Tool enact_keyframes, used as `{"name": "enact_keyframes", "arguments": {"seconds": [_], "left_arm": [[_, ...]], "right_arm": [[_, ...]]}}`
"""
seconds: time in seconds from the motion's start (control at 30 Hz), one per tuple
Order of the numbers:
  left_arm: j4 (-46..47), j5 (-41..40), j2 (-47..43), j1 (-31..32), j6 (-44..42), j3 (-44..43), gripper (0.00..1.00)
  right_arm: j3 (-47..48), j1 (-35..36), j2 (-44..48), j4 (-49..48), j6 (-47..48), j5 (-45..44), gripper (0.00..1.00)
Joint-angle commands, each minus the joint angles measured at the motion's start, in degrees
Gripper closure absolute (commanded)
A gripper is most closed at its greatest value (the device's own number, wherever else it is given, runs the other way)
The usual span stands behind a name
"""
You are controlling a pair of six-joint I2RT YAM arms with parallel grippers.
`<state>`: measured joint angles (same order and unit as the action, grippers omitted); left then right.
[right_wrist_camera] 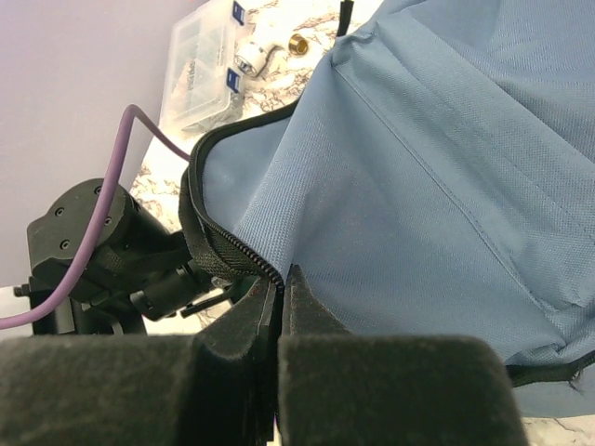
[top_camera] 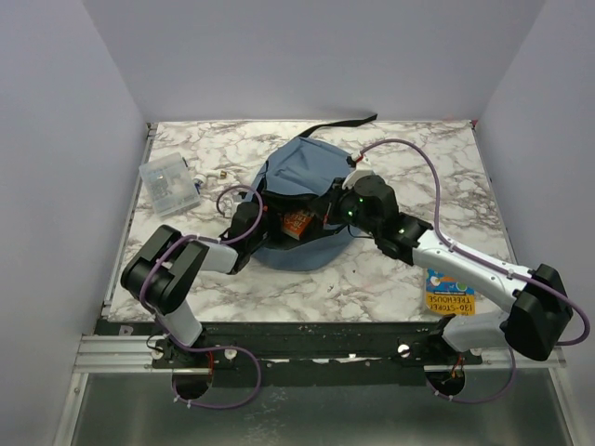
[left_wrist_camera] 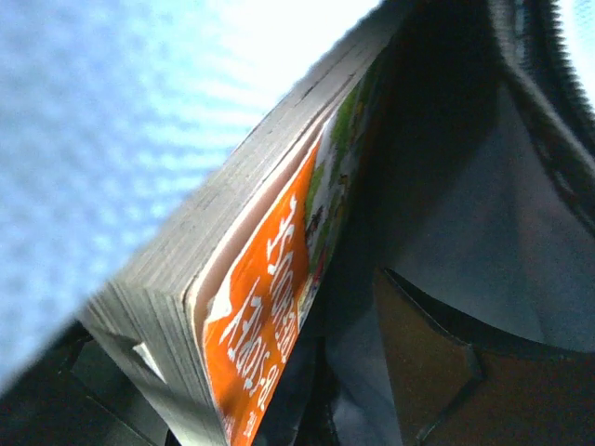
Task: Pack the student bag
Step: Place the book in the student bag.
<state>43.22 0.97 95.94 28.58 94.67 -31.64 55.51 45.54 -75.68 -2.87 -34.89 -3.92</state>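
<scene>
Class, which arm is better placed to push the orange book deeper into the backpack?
Left: left gripper sits beside the orange book inside the bag; right gripper pinches the zipper edge.

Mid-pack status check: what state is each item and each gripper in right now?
student bag: lying down, main zipper open.
orange book: tilted inside the bag's mouth, against one left finger.
left gripper: jaws apart, with a gap to the book's cover.
right gripper: shut on the bag's zipper edge.
clear plastic box: left of the bag, lid looks closed.
yellow book: lying flat at the near right, not packed.
</scene>
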Motion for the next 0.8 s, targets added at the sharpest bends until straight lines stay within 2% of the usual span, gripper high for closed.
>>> {"name": "enact_keyframes", "arguments": {"seconds": [0.0, 0.13, 0.33, 0.5, 0.57, 0.67, 0.77], "left_arm": [[-7.37, -0.1, -3.12, 0.23, -0.38, 0.41, 0.22], [-11.93, 0.3, -3.18, 0.34, 0.98, 0.36, 0.3], [-19.96, -0.17, -6.4, 0.34, -2.56, 0.42, 0.21], [-26.95, -4.07, -9.81, 0.43, -7.07, -1.27, 0.24], [-27.05, -3.18, -7.99, 0.43, -6.56, -3.18, 0.34], [-27.02, -2.29, -3.93, 1.12, -8.1, -8.38, 0.54], [-27.05, -2.95, -1.23, 2.64, -9.13, -13.92, 0.68]], "right_arm": [[0.23, 0.08, 2.11, -3.0, 0.56, 0.89, 0.99], [2.35, 0.08, 1.06, -1.4, 1.41, 1.11, 0.99], [0.77, 0.08, 1.41, -2.38, 0.58, 2.16, 0.99], [1.01, 0.02, 1.68, -1.88, 1.4, 1.03, 0.99], [1.46, 0.02, 1.68, -1.75, 1.54, 1.08, 0.99], [1.57, 0.01, 1.61, -2.7, 1.05, 1.28, 1.0], [1.82, 0.03, 1.33, -2.38, -0.18, 2.95, 0.99]]}}
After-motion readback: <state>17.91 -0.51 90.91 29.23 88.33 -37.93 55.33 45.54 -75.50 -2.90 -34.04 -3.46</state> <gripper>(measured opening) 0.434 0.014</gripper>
